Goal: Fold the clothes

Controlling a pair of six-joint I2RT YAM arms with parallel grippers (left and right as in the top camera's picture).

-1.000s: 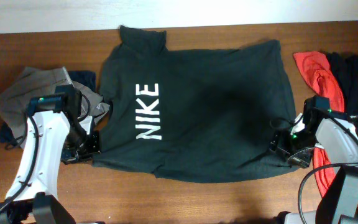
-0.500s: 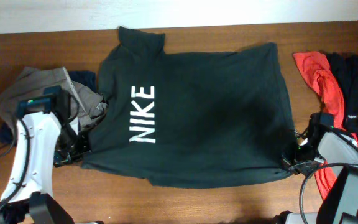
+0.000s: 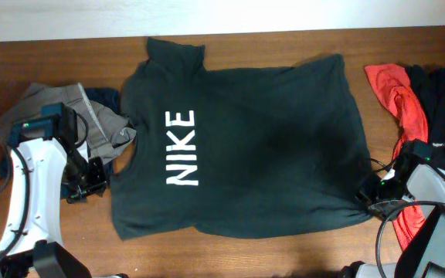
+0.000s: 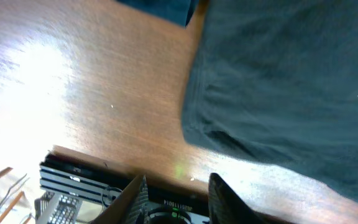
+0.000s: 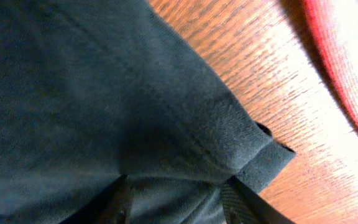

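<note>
The clothes here are chiefly a large dark green-black T-shirt [image 3: 269, 147] with white NIKE lettering, spread flat across the wooden table [image 3: 269, 251]. My left gripper [image 3: 93, 179] sits just left of the shirt's lower-left corner. In the left wrist view this gripper [image 4: 178, 180] is open and holds nothing, with the shirt's corner [image 4: 241, 118] lying a little ahead of it. My right gripper [image 3: 364, 193] is at the shirt's lower-right corner. Seen from the right wrist, its [image 5: 176, 186] jaws stand apart and the shirt's hemmed corner [image 5: 247, 149] lies loose between them.
Grey trousers [image 3: 52, 112] and a dark blue garment [image 3: 107, 99] are heaped at the left, behind my left arm. A red top [image 3: 400, 100] and a black top [image 3: 443, 96] lie at the right edge, beside my right arm. Bare tabletop lies under the left gripper.
The shirt's lower edge has been drawn toward the front and lies flatter. Both grippers held its lower corners and have since opened; the left has come off the cloth.
</note>
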